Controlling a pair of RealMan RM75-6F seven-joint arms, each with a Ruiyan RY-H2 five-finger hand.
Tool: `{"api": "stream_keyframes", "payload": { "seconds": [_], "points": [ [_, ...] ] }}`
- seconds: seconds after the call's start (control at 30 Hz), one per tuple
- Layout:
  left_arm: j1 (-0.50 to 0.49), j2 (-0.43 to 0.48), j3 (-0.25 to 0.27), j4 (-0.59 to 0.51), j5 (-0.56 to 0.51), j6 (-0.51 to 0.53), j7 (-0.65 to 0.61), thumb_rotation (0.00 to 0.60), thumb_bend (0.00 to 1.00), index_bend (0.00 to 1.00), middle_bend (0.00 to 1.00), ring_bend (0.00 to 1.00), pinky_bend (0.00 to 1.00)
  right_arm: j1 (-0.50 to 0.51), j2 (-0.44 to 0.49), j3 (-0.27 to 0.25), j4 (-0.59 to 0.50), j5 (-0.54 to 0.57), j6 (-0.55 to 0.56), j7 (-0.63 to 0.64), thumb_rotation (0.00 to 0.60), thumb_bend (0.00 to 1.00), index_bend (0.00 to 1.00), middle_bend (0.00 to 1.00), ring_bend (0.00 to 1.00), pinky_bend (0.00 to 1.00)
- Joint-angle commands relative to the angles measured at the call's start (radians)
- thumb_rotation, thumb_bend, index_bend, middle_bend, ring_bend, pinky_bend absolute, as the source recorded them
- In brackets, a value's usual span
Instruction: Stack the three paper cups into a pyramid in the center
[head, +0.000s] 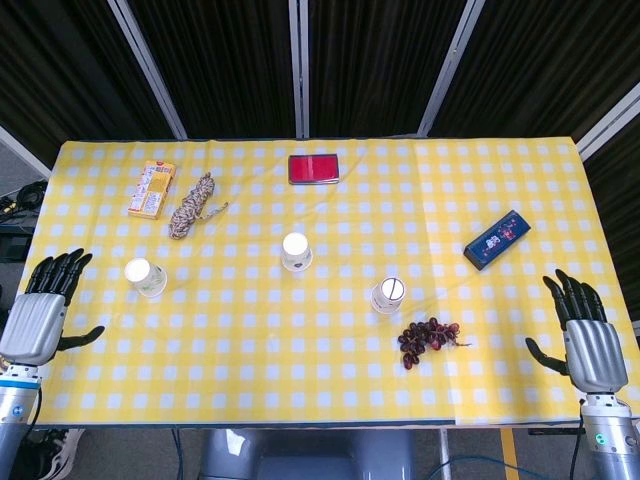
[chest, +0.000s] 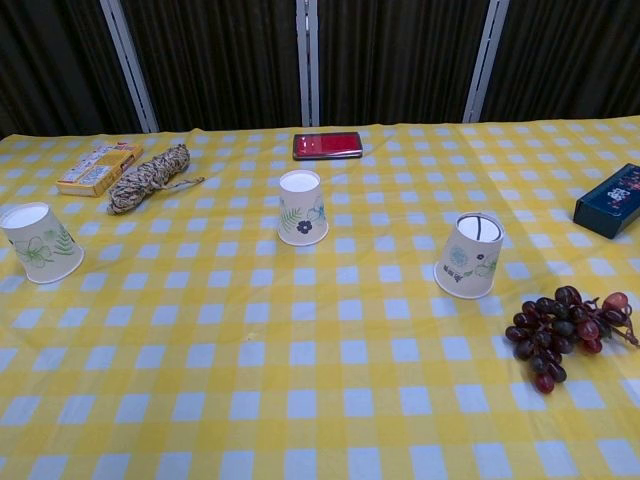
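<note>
Yellow checked table (head: 330, 395): three paper cups upside down, apart; middle cup (chest: 302, 207) near centre, left cup (chest: 38, 241) and right cup (chest: 469, 254) either side. Left hand (head: 42, 308) and right hand (head: 583, 330) spread, holding nothing, at the table's ends

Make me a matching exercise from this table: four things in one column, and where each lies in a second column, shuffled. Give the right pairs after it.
Things:
1. red case
2. bunch of grapes
3. coiled rope
4. dark blue box

Places:
A. just right of the yellow carton
B. far edge, near the middle
C. right side of the table, angled
D. near side, just past the rightmost paper cup

Pairs: 1-B, 2-D, 3-A, 4-C
</note>
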Motion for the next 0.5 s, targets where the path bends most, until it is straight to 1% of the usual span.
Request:
{"api": "stream_keyframes", "payload": {
  "seconds": [0.03,0.33,0.43,0.5],
  "points": [
    [0.0,0.001,0.0,-0.001,0.001,0.0,0.001,0.6,0.0,0.0,0.0,0.0,0.0,0.0,0.001,0.0,0.0,-0.001,0.0,0.001,0.6,0.15,0.01,0.0,0.0,0.0],
    [-0.007,-0.006,-0.001,0.005,-0.003,-0.012,0.008,0.6,0.0,0.0,0.0,0.0,0.0,0.002,0.0,-0.001,-0.004,-0.008,0.0,0.003,0.6,0.15,0.01,0.0,0.0,0.0],
    [-0.017,-0.011,-0.012,0.018,-0.028,-0.031,0.003,0.6,0.0,0.0,0.0,0.0,0.0,0.008,-0.004,0.002,0.006,0.004,-0.016,0.005,0.6,0.15,0.01,0.0,0.0,0.0],
    [-0.027,-0.012,-0.025,0.025,-0.047,-0.045,-0.004,0.6,0.03,0.0,0.0,0.0,0.0,0.011,-0.005,0.005,0.013,0.015,-0.027,0.012,0.6,0.15,0.01,0.0,0.0,0.0]
  ]
}}
